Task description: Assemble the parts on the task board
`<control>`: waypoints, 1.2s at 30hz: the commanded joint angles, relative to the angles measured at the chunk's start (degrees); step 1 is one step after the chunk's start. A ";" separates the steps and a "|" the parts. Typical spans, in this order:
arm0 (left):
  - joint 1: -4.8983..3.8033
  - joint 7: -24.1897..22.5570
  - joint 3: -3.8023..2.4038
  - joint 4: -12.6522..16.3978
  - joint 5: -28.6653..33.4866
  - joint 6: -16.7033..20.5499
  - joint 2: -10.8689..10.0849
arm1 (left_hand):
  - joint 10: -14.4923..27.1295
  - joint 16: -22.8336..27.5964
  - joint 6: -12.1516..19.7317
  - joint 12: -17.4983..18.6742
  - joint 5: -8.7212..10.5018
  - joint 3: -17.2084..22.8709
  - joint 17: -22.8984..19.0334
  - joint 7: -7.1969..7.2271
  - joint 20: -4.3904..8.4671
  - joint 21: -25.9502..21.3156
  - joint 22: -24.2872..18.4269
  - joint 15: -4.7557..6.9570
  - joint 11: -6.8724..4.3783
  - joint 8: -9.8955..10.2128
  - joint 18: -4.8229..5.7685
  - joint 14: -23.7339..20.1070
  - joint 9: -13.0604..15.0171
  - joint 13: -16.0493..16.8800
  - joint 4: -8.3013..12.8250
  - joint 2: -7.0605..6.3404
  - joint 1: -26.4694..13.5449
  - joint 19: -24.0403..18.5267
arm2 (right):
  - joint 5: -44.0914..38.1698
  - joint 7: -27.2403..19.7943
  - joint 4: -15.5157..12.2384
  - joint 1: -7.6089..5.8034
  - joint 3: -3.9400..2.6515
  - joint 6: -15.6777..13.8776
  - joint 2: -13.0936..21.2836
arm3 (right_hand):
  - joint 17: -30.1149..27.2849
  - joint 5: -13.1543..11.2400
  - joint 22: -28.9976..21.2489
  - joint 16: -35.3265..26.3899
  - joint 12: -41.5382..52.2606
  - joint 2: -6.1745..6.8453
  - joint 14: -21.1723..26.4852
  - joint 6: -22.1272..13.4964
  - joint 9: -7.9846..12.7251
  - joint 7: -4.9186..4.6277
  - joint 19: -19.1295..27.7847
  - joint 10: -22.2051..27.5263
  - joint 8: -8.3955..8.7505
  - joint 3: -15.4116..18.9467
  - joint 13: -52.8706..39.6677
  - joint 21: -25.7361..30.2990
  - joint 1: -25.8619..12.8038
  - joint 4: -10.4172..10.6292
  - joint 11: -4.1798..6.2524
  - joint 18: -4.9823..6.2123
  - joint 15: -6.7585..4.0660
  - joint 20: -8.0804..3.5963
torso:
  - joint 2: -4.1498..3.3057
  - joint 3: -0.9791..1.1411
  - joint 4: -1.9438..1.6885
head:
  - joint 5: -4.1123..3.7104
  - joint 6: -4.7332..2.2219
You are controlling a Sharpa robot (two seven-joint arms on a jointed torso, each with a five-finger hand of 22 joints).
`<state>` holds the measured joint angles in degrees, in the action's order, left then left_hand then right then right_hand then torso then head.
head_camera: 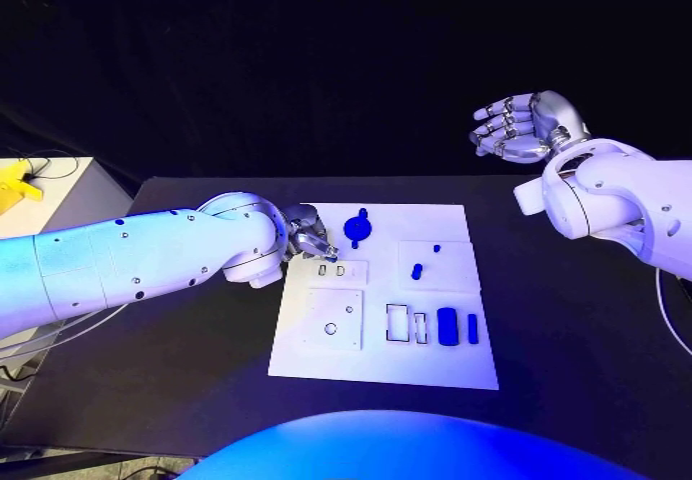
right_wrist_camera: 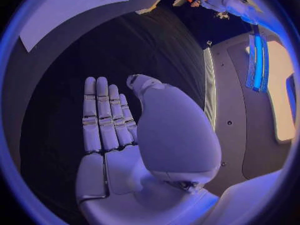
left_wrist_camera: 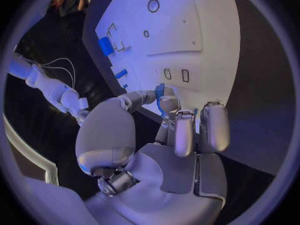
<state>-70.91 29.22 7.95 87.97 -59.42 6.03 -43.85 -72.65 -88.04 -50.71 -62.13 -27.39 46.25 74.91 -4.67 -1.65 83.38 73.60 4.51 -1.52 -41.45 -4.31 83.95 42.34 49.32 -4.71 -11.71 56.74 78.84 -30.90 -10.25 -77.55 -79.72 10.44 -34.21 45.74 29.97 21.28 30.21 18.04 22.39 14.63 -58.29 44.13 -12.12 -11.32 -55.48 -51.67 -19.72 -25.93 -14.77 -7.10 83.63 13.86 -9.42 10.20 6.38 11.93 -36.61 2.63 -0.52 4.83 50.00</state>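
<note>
The white task board (head_camera: 389,355) lies mid-table. A round blue part with stems (head_camera: 356,228) sits at its far edge, a small blue part (head_camera: 417,271) lies further in, and two blue bars (head_camera: 449,326) stand in slots near the front. My left hand (head_camera: 306,238) hovers over the board's far left corner with its fingers curled in, the tips just beside the round part (left_wrist_camera: 160,92); the head view shows a narrow gap between them. My right hand (head_camera: 522,126) hangs high beyond the table's far right, fingers together (right_wrist_camera: 103,115), holding nothing.
Empty rectangular recesses (head_camera: 398,322) and a square plate with a hole (head_camera: 332,320) mark the board's front half. A white side cabinet with a yellow object (head_camera: 15,186) stands off the table's left. Black table (head_camera: 577,330) surrounds the board.
</note>
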 commanded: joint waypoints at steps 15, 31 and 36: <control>0.51 -0.13 1.15 -1.38 -2.07 -0.32 2.67 | -0.44 -0.24 -2.38 -0.43 -0.40 11.10 12.35 1.88 0.05 0.43 0.19 0.31 -0.04 -0.39 0.60 5.23 1.08 0.19 11.49 0.47 0.16 0.32 | 8.38 -7.91 2.79 -0.14 -0.02 0.91 -2.00 | -10.01 -0.30 -15.51 -10.52 -10.13 -0.99 -0.03 1.54 1.52 -2.45 0.21 -3.62 3.20 -2.99 11.23 3.51 -4.36 -5.03 -1.04 0.32 1.52 2.12 | 0.05 0.10 -0.04 | -0.44 0.00; 0.66 0.04 1.39 -3.67 -2.79 -2.39 4.36 | -0.49 -0.23 -2.40 -0.48 -0.45 11.14 12.35 1.89 0.08 0.48 0.29 0.32 -0.06 -0.39 0.63 5.23 1.10 0.25 11.48 0.49 0.16 0.39 | 8.68 -7.55 3.47 -0.21 -0.03 1.22 -2.44 | -11.64 -0.16 -17.86 -11.78 -11.94 -1.16 0.36 1.70 1.79 -2.73 0.75 -3.85 4.00 -2.87 11.20 3.55 -5.19 -5.88 -1.35 0.27 1.92 2.49 | -0.10 0.05 0.08 | -0.82 0.00; 0.68 0.08 1.42 -3.94 -2.88 -2.86 4.44 | -0.48 -0.20 -2.42 -0.43 -0.50 11.18 12.30 1.90 0.10 0.49 0.30 0.34 -0.07 -0.38 0.62 5.22 1.12 0.17 11.47 0.50 0.15 0.39 | 8.70 -7.50 3.46 -0.23 -0.03 1.38 -2.43 | -11.73 -0.13 -17.99 -11.84 -12.04 -1.18 0.37 1.71 1.80 -2.73 0.80 -3.86 4.05 -2.87 11.20 3.55 -5.20 -5.95 -1.36 0.28 1.93 2.51 | -0.07 0.11 -0.02 | -0.92 0.00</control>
<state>-70.24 29.31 9.37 84.06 -61.87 4.61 -39.53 -72.94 -88.04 -50.71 -62.36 -27.62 46.25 74.91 -4.66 -1.65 83.60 73.85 4.49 -1.63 -41.70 -4.32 83.95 43.46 49.51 -4.71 -11.69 56.76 78.84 -22.32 -16.83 -74.08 -79.91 10.44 -33.89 43.35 18.28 21.29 12.28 6.43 10.73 13.50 -58.03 45.44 -10.39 -11.68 -54.73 -55.05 -15.94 -28.85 -3.61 -3.77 78.94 8.20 -10.71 10.19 7.99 14.16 -36.68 2.70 -0.50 3.93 50.01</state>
